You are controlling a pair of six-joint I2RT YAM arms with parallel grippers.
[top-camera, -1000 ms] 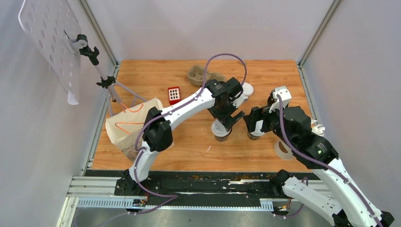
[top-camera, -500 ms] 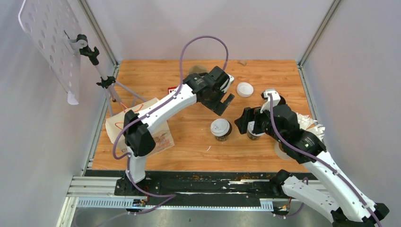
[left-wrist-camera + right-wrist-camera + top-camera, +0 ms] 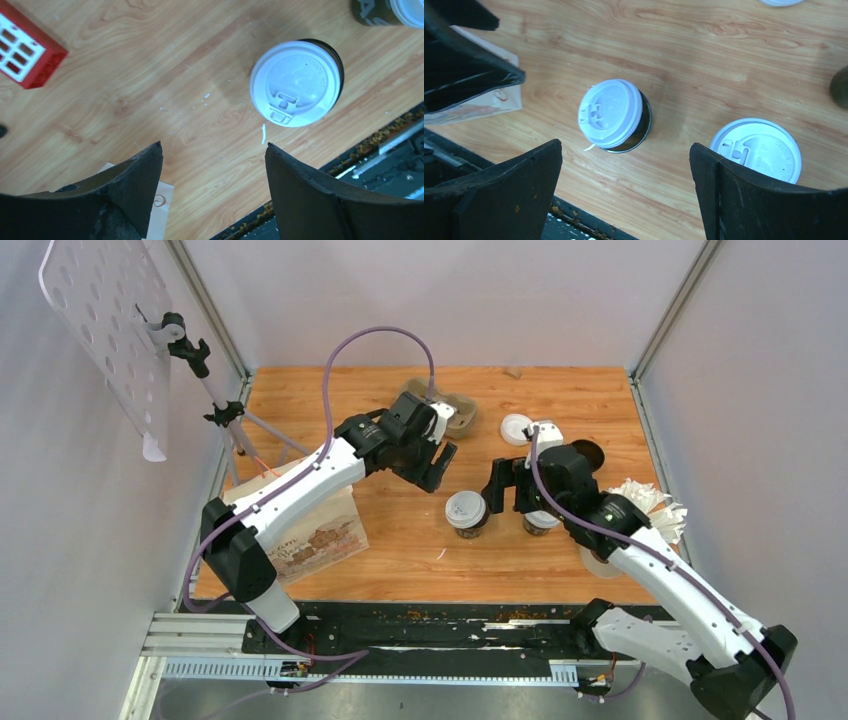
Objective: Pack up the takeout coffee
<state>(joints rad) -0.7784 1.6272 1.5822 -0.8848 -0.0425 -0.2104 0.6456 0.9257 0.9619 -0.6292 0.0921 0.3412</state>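
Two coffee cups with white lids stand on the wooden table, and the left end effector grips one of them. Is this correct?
No. The left end effector grips nothing: in the left wrist view its jaws stand open over the bare wooden table, with the nearest coffee cup apart from them. That cup and the second coffee cup do stand on the table.

2 takeout cups are seen standing upright near the middle of the table (image 3: 400,540), close together but not touching. The left cup (image 3: 466,512) is dark-sided, with a white sip lid lying askew on it. The right cup (image 3: 540,523) is capped with the same white lid and is partly hidden from above.
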